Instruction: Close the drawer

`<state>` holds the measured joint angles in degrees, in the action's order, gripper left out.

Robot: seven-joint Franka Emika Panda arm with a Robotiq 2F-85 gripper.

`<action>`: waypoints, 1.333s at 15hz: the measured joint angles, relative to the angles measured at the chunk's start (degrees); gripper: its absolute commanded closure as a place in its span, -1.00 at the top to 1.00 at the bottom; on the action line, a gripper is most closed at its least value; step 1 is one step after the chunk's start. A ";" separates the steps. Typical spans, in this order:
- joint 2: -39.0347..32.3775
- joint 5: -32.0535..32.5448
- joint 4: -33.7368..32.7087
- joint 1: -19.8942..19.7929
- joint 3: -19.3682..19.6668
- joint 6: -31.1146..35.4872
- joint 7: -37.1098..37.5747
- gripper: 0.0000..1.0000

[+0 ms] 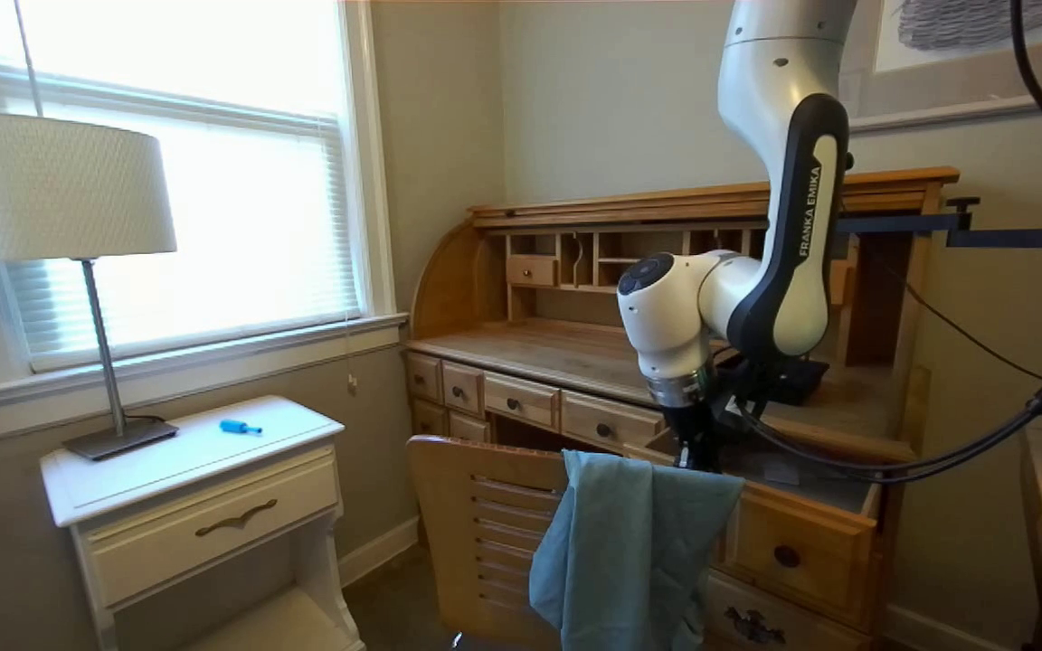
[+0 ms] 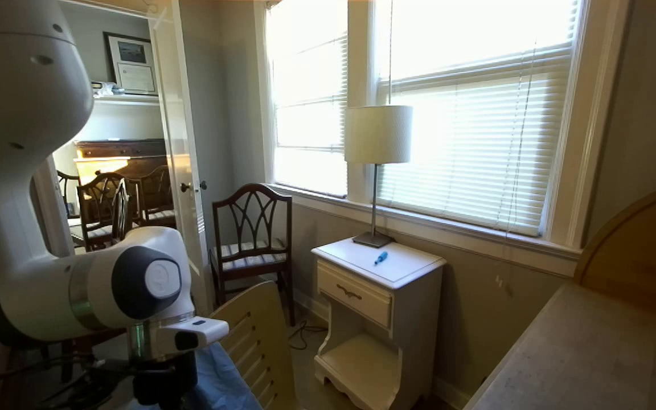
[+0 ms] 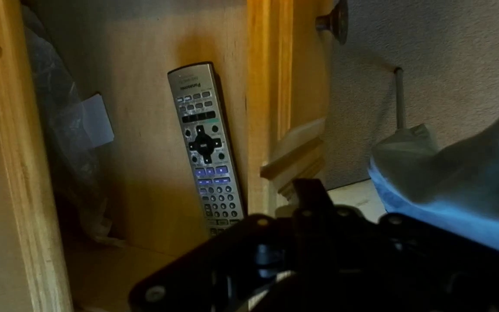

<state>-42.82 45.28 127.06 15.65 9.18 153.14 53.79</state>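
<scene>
The oak desk drawer [image 1: 833, 568] stands pulled out at the right of the desk in an exterior view. In the wrist view its front [image 3: 308, 82] has a dark round pull [image 3: 338, 21], and a grey remote [image 3: 206, 151] lies inside. My gripper [image 1: 700, 457] points down at the drawer's end nearer the chair, its tips partly hidden by the cloth. In the wrist view the gripper [image 3: 313, 190] has its dark fingers together, empty, beside the outer face of the drawer front. I cannot tell whether they touch it.
A wooden chair [image 1: 492, 524] with a blue cloth [image 1: 634, 542] over its back stands close in front of the gripper. The roll-top desk [image 1: 539, 353] rises behind. A white nightstand [image 2: 419, 270] with a lamp [image 2: 378, 136] stands by the window. Black cables [image 1: 964, 472] hang from the arm.
</scene>
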 measured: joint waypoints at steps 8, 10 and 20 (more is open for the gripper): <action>-7.35 -7.14 -4.87 -1.03 -0.52 3.51 -6.16 -1.00; -9.38 -10.91 -6.20 -0.85 -0.21 1.81 -8.58 -1.00; -13.36 -14.29 -10.35 12.66 8.40 -10.73 -7.85 -1.00</action>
<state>-56.18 30.99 116.71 28.31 17.59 142.41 45.94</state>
